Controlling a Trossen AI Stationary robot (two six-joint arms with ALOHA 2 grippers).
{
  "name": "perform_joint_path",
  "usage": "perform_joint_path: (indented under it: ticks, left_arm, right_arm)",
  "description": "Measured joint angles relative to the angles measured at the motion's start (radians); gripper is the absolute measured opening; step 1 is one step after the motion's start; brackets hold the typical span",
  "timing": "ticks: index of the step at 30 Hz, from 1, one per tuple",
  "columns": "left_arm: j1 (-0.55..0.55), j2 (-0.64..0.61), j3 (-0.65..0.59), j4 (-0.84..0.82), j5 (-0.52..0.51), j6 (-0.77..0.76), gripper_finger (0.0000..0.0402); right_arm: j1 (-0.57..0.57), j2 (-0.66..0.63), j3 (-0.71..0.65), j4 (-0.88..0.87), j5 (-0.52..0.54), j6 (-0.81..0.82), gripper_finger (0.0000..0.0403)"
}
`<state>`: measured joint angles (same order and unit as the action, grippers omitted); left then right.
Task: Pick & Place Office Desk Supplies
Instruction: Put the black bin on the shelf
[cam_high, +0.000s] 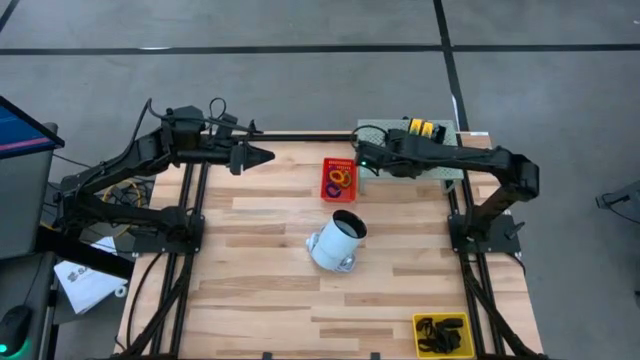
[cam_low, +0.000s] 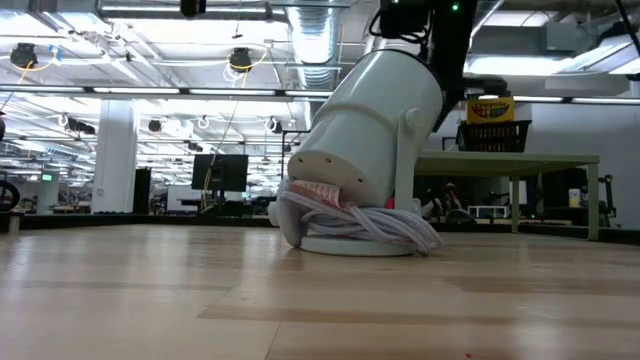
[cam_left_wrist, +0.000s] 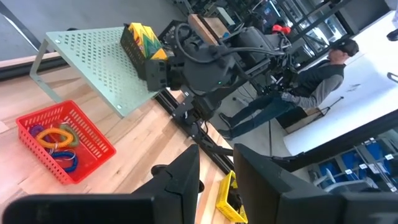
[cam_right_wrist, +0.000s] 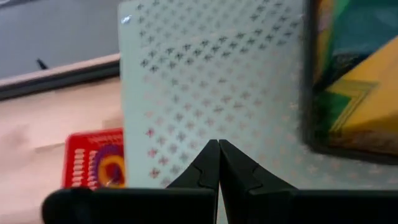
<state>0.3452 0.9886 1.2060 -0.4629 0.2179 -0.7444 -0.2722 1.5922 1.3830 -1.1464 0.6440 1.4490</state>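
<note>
**Both arms up at the far side of the table**

The right gripper (cam_high: 362, 158) is pressed tight shut with nothing in it. It hangs over the pale green shelf (cam_high: 440, 172) at the far right corner of the table (cam_high: 260, 290). The shelf is full of little holes. Two crayon boxes (cam_high: 424, 129) stand on it, near its back edge. In the right wrist view one box shows close by, just past the closed fingers (cam_right_wrist: 217, 163).

The left gripper (cam_high: 262, 155) hangs over the far edge of the table, on the left. Its two fingers (cam_left_wrist: 183, 180) stand a small way apart and hold nothing.

A red basket (cam_high: 339, 179) sits right beside the shelf. Rubber bands (cam_high: 340, 181) lie in it, orange, purple and blue.

A white cup-shaped holder stands tilted on its round base in the middle of the table. In the low view it fills the middle and hides most of what is behind it.

A yellow tray (cam_high: 442, 334) sits at the near right corner. Black clips (cam_high: 440, 330) lie in it.

Some papers (cam_high: 88, 280) lie off the table on the left. A person (cam_left_wrist: 298, 93) is in the room behind.
</note>
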Motion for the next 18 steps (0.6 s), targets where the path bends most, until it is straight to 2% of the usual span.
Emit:
perform_joint_path:
  ticks: [3,18]
  left_arm:
    - [0.000,0.000,0.000,0.000,0.005,0.000,0.0094]
    - [0.000,0.000,0.000,0.047,0.019,-0.018,0.0094]
  right_arm:
    - [0.000,0.000,0.000,-0.039,0.035,0.027,0.0000]
    - [-0.011,-0.002,0.000,-0.159,0.031,0.033,0.0000]
